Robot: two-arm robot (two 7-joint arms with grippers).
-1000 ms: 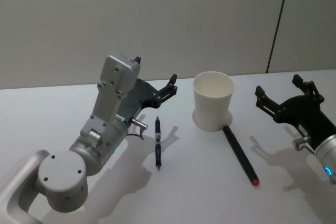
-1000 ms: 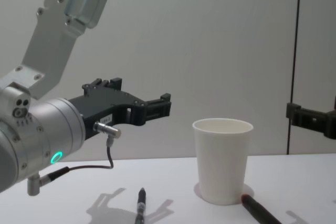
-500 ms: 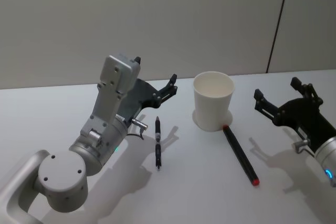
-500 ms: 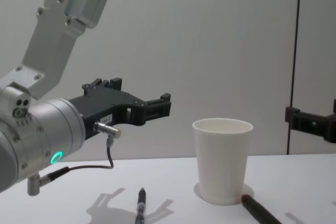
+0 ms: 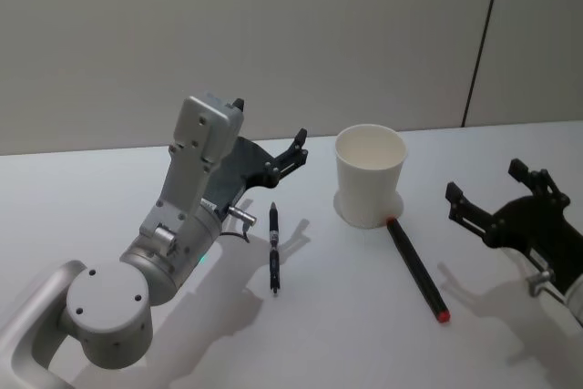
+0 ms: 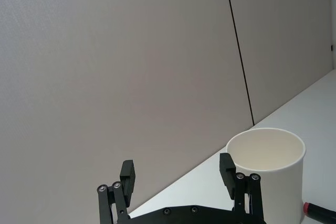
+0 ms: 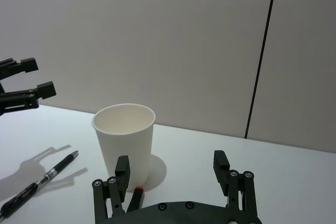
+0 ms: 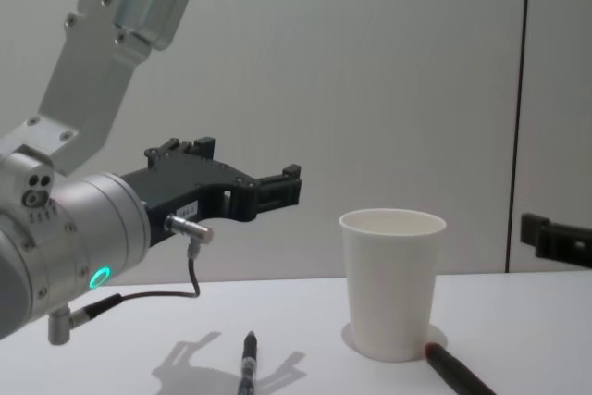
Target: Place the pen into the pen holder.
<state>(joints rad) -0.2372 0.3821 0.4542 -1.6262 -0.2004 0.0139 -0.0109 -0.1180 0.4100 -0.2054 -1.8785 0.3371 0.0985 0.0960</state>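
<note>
The right gripper [image 5: 484, 180], fingers spread, has drawn back lower toward the head view's right edge. The red-tipped marker [image 5: 416, 268] lies left of it, its far end at the white paper cup's [image 5: 370, 175] foot. The left gripper [image 5: 299, 148], likewise spread, stays mid-left, the slim black pen [image 5: 273, 248] below it in frame.

Left gripper [image 6: 177, 171] has its jaws wide apart here. The white cup [image 6: 270, 177] stands upright on the bench [image 6: 310, 108] at roughly 1 o'clock from the gripper, just past one jaw. Red pen tip [image 6: 314, 211] lies right by the cup's base. Grey wall [image 6: 105, 51] is behind it all.
</note>
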